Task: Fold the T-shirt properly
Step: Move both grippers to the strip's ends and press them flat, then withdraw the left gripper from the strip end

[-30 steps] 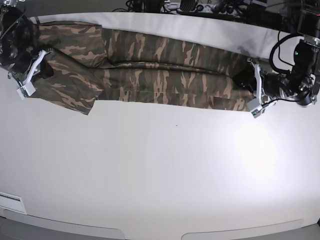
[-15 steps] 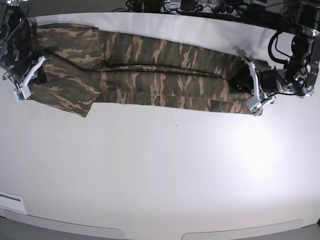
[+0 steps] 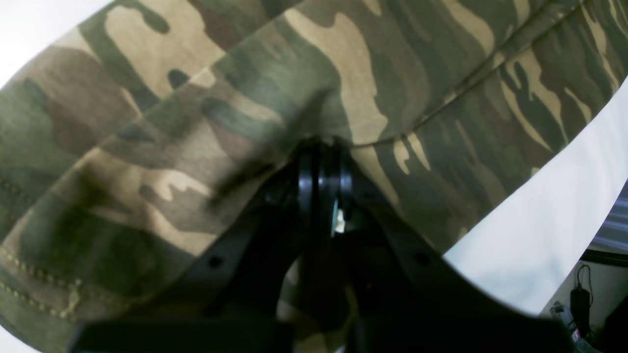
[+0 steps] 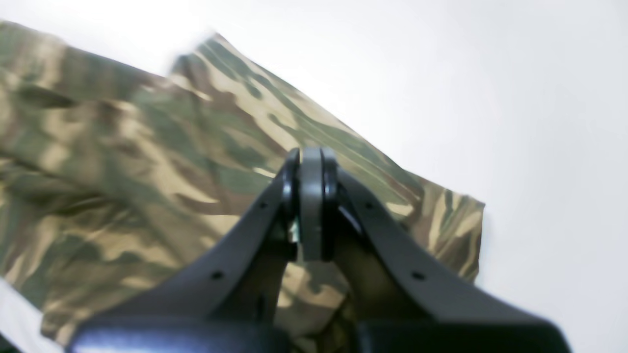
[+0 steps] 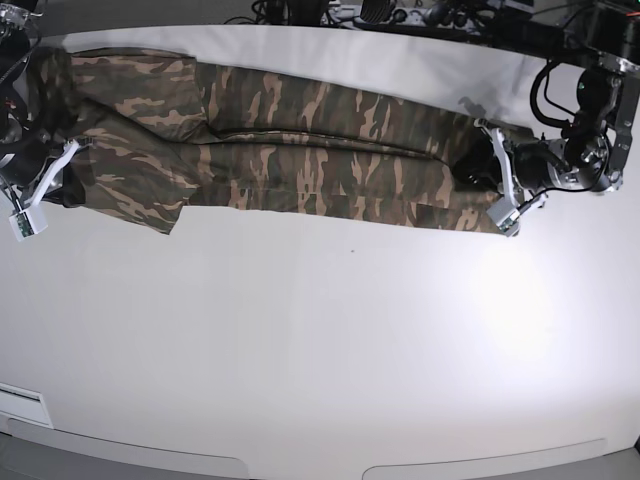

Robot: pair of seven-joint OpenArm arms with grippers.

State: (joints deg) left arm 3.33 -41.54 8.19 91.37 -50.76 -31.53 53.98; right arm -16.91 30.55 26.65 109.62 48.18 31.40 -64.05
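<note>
The camouflage T-shirt (image 5: 300, 150) is held up in a long band over the far part of the white table (image 5: 320, 330). My left gripper (image 5: 480, 170) is at the band's right end, shut on the cloth. In the left wrist view the gripper (image 3: 321, 147) pinches a fold of the T-shirt (image 3: 196, 122). My right gripper (image 5: 62, 172) is at the band's left end by the sleeve. In the right wrist view the gripper (image 4: 311, 157) has its jaws closed, with the T-shirt (image 4: 147, 147) under and beyond it. The collar and label are out of view.
Cables and equipment (image 5: 380, 12) run along the table's far edge. A white panel (image 5: 20, 405) sits at the near left corner. The shirt's free sleeve corner (image 5: 165, 215) points toward the near side.
My right gripper has moved left and nearer, drawing the shirt's left end with it. My left gripper has shifted slightly left. The band has kept nearly the same shape.
</note>
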